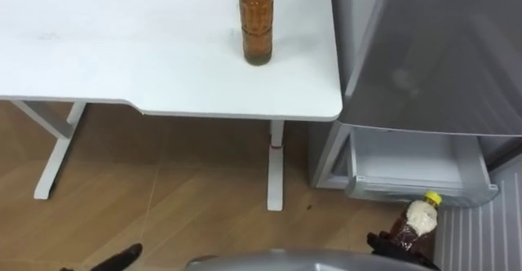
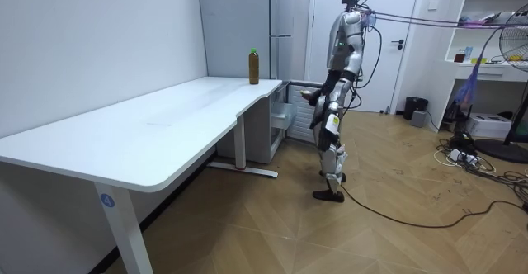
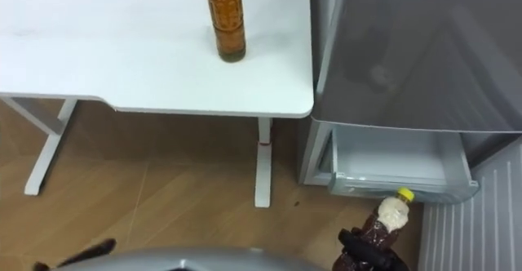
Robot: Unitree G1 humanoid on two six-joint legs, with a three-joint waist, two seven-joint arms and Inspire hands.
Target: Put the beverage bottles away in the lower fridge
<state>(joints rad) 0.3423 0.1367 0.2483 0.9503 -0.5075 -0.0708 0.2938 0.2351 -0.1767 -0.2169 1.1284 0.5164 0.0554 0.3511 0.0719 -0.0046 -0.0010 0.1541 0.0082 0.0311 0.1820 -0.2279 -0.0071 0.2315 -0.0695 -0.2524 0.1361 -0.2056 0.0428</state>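
Robot stands at the fridge (image 2: 289, 10) in the room view; its right hand (image 3: 359, 251) fingers grip a yellow-capped bottle (image 3: 391, 215).

We looked across a long white desk (image 2: 157, 129) set along a plain pale wall (image 2: 91, 35), and there was the wood floor (image 2: 272, 224) running under it. Far off we saw a white door (image 2: 406, 35), a dark bin (image 2: 417, 107) beside it, and white shelves (image 2: 495, 10) at the room view's right.

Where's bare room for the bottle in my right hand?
The open lower drawer looks bare where it shows, room for the yellow-capped bottle. The table is bare everywhere left of the green-capped bottle. Tightest: the strip between that bottle, the table's right edge and the fridge.
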